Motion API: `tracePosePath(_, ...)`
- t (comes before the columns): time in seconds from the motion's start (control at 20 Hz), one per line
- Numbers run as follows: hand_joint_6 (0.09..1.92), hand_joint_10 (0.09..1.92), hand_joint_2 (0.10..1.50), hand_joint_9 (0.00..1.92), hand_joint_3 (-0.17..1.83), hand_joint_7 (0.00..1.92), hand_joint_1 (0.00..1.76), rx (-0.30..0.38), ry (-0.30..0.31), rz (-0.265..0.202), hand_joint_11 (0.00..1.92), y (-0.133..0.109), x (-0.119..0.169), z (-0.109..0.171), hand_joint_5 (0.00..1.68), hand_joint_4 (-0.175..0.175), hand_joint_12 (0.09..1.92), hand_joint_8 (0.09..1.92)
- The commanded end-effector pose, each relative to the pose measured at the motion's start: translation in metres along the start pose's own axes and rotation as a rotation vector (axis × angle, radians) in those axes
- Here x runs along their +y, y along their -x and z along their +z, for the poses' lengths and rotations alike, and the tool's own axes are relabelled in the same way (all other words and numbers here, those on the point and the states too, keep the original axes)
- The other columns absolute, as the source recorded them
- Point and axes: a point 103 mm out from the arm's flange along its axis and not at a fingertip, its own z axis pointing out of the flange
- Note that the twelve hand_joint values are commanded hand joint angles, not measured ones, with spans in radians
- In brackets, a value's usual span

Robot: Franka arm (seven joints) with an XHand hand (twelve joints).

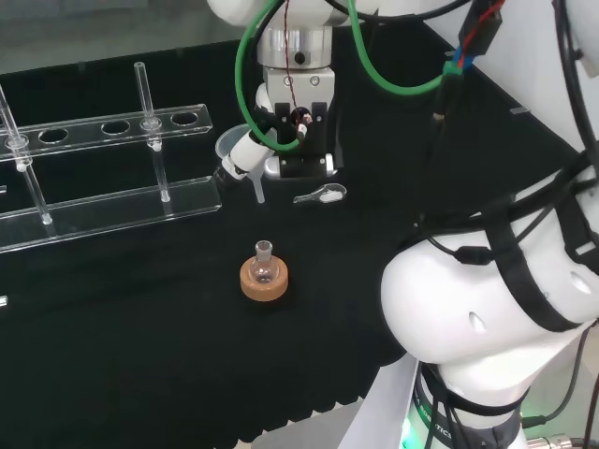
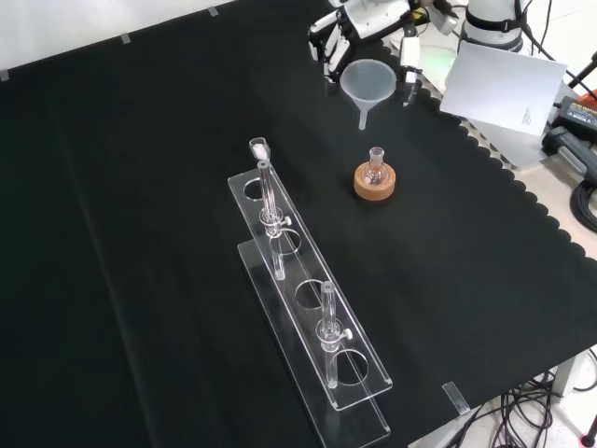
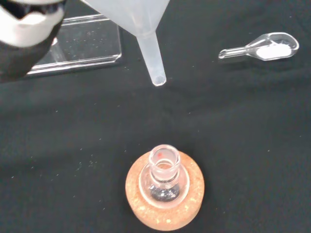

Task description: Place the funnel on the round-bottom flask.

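A small clear round-bottom flask (image 1: 265, 263) (image 2: 376, 167) (image 3: 164, 171) stands upright on a cork ring (image 1: 265, 283) (image 2: 375, 184) (image 3: 165, 206), its neck open. The hand (image 1: 281, 131) (image 2: 359, 21) is shut on a translucent funnel (image 1: 238, 150) (image 2: 367, 82) (image 3: 142, 22), with fingers (image 2: 409, 65) on either side of its cone. The funnel hangs upright above the cloth with its stem down. In the head view it is beyond the flask, and in the front view farther off. In the wrist view the stem's tip is clear of the flask's mouth. A blurred fingertip (image 3: 29, 29) shows beside the funnel.
A clear test-tube rack (image 1: 103, 178) (image 2: 308, 299) (image 3: 82, 46) holds two tubes, to the left of the flask in the head view. A small glass scoop (image 1: 320, 195) (image 2: 258, 147) (image 3: 265, 48) with white powder lies on the cloth. The cloth's scalloped edge (image 2: 522, 201) and a sheet of paper (image 2: 504, 84) lie beyond.
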Motion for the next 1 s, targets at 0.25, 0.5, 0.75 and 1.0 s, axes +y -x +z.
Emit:
tracePosePath(0.25,0.58,0.38,0.57,0.75,0.64,1.07,0.87,0.034,-0.009,-0.055,0.00,-0.004,-0.020,0.019,0.91,0.175,1.27,0.59)
tracePosePath(0.5,0.58,0.38,0.57,0.75,0.64,1.08,0.87,0.106,-0.040,-0.012,0.00,0.004,-0.023,0.034,0.92,0.175,1.28,0.59)
tracePosePath(0.75,0.58,0.38,0.57,0.75,0.65,1.08,0.87,0.126,-0.040,-0.033,0.00,0.014,-0.023,0.035,0.92,0.175,1.28,0.60)
tracePosePath(1.0,0.58,0.38,0.57,0.75,0.65,1.08,0.87,0.101,-0.022,-0.063,0.00,0.017,-0.018,0.033,0.92,0.175,1.29,0.60)
